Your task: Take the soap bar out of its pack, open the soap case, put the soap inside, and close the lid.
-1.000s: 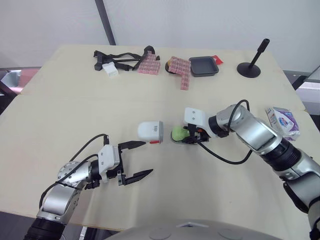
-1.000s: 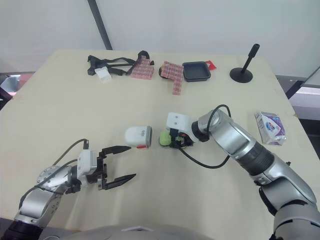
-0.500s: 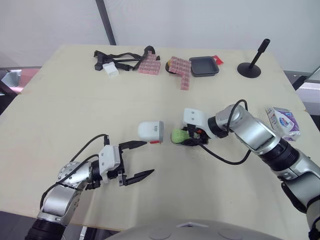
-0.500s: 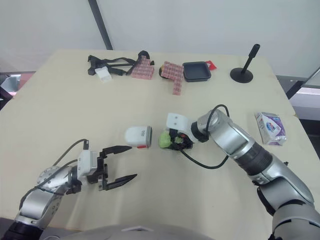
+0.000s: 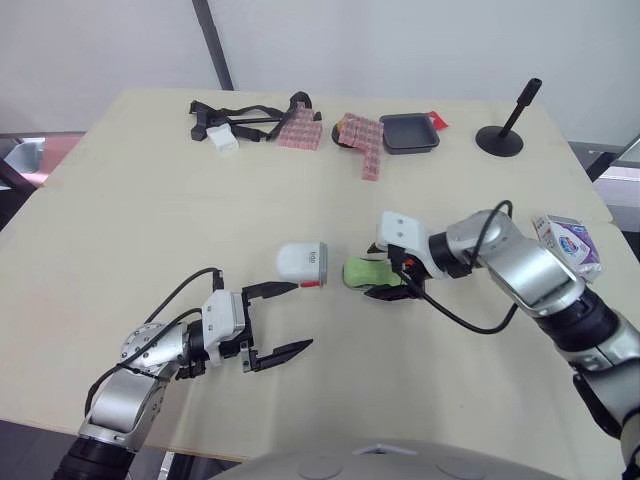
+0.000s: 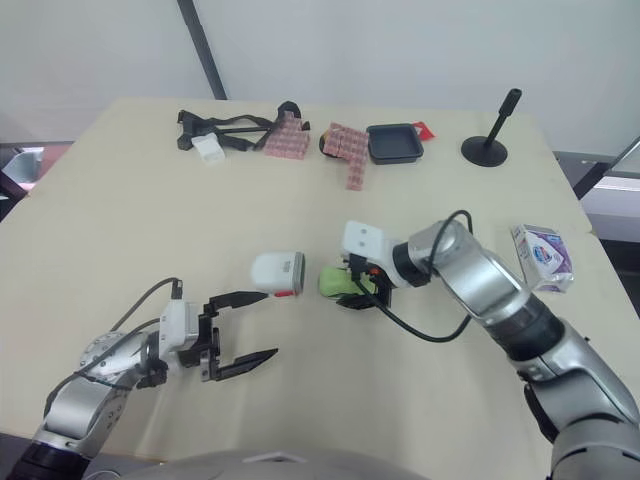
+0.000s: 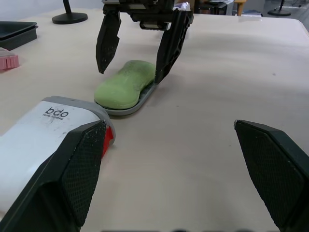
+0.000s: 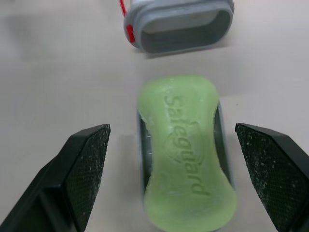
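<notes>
Straddling soap on the case base, right tool gapes.

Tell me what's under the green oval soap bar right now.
The green oval soap bar lies on a shallow grey plastic tray, whose rim shows along the bar's edges. The tray's floor is covered by the soap.

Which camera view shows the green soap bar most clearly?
The right wrist view: it looks straight down on the soap bar, with the whole top and its embossed lettering visible. The left wrist view shows it from the side on a grey tray. The eye views show it small.
</notes>
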Controlling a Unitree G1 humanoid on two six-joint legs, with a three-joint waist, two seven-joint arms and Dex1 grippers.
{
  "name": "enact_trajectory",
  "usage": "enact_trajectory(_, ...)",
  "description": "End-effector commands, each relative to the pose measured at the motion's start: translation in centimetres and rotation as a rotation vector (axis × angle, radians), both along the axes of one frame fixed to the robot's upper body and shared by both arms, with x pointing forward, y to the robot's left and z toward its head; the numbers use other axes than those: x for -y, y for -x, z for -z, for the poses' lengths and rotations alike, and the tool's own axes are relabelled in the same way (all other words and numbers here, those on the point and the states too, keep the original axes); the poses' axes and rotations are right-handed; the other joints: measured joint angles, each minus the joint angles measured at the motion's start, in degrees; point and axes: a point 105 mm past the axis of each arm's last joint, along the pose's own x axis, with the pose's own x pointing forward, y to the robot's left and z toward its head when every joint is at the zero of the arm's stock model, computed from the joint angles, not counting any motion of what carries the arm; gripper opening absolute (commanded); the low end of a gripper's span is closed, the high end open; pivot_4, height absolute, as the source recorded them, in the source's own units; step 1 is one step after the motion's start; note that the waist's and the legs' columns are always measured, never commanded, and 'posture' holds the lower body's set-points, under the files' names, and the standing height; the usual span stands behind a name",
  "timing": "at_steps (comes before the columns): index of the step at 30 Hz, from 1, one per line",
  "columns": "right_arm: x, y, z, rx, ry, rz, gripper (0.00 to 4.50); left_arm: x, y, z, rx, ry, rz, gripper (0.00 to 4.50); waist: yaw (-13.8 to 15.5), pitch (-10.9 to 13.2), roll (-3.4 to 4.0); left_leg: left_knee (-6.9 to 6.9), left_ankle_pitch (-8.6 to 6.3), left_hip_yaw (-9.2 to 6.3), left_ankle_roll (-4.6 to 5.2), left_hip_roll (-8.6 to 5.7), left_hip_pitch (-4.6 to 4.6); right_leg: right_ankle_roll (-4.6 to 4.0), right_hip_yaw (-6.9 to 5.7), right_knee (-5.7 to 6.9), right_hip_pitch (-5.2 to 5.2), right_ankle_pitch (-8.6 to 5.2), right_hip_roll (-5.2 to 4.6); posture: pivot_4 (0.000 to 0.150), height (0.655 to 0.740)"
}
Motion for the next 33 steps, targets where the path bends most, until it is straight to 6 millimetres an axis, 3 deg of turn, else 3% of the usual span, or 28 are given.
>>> enact_trajectory(1,0.4,1.2,-2.2,0.053,-0.157,-0.033,4.44,-0.2,-0.2,-0.8,0.045,0.012,-0.006,4.50,0.0,0.0,-0.01,0.00,0.00,0.00,0.00,0.00,0.00,0.00,0.01,-0.01,0.00,0.00,-0.01,0.150,0.7400)
enact_trajectory(9,3.6,4.6,-1.2,0.105,-0.330,-0.019,4.44,-1.2,-3.5,-2.3,0.083,0.055,-0.133,4.50,-0.1,0.0,-0.04,-0.01,-0.10,0.01,0.14,0.00,-0.05,-0.01,0.01,-0.02,0.13,-0.01,-0.02,0.150,0.7400)
enact_trajectory(17,4.5,8.0,1.7,0.080,-0.370,-0.003,4.44,-1.6,-7.8,-2.7,0.110,-0.133,-0.011,4.50,-0.3,-0.1,-0.07,0.05,-0.17,0.00,0.40,0.01,0.02,-0.02,0.02,0.02,0.10,-0.01,-0.02,0.150,0.7400)
enact_trajectory(23,4.0,8.4,2.1,0.091,-0.400,0.016,4.44,-1.0,-9.7,-2.2,0.046,-0.324,0.210,4.50,-0.4,-0.1,-0.12,0.06,-0.18,-0.01,0.48,-0.03,0.02,-0.04,0.00,0.04,-0.02,-0.02,-0.06,0.150,0.7400)
enact_trajectory(33,4.2,8.8,2.8,0.114,-0.426,0.076,4.44,0.1,-11.2,-1.8,0.045,-0.438,0.335,4.50,0.0,-0.1,-0.13,0.06,-0.20,-0.02,0.52,-0.09,-0.08,-0.04,-0.06,0.03,-0.08,-0.02,-0.14,0.150,0.7400)
